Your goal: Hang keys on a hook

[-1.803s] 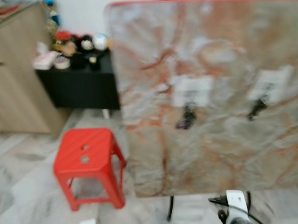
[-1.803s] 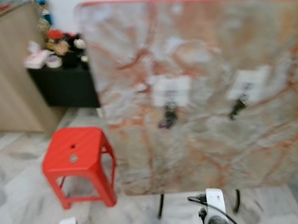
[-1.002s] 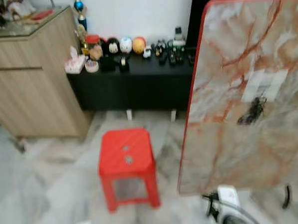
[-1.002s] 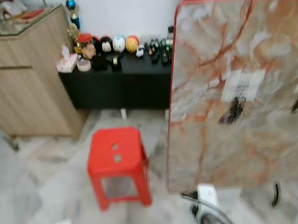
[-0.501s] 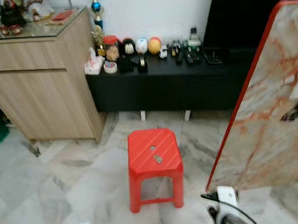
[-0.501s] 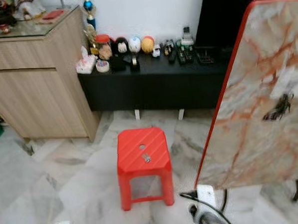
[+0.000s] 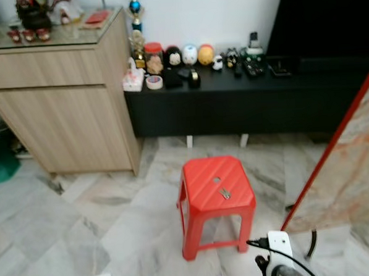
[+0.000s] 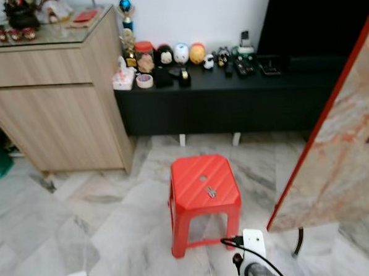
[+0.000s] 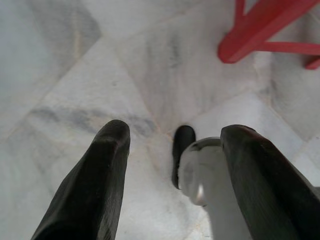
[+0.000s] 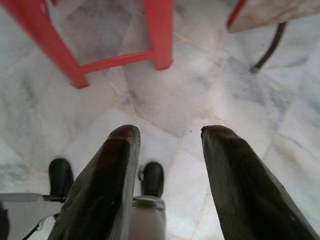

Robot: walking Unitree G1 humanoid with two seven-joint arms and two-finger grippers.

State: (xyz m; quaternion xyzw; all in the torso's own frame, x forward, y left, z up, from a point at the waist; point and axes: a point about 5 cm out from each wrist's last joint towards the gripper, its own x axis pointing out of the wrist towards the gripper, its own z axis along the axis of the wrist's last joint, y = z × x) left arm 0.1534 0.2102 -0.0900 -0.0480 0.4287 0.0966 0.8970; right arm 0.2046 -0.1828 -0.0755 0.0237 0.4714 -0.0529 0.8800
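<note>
On top of the red stool (image 7: 215, 187), a small bunch of keys (image 7: 224, 193) is seen lying flat, its long axis slanted. Both grippers hang low beside the stool with fingers spread and empty; the right gripper (image 10: 170, 150) is judged the nearer, the left gripper (image 9: 172, 160) farther off. Marble floor (image 7: 65, 231) lies beneath, with a tilted marbled board (image 8: 353, 160) to the right.

Red stool (image 7: 215, 189), grey-veined white marble floor (image 7: 84, 223), black cabinet (image 7: 250, 100)
</note>
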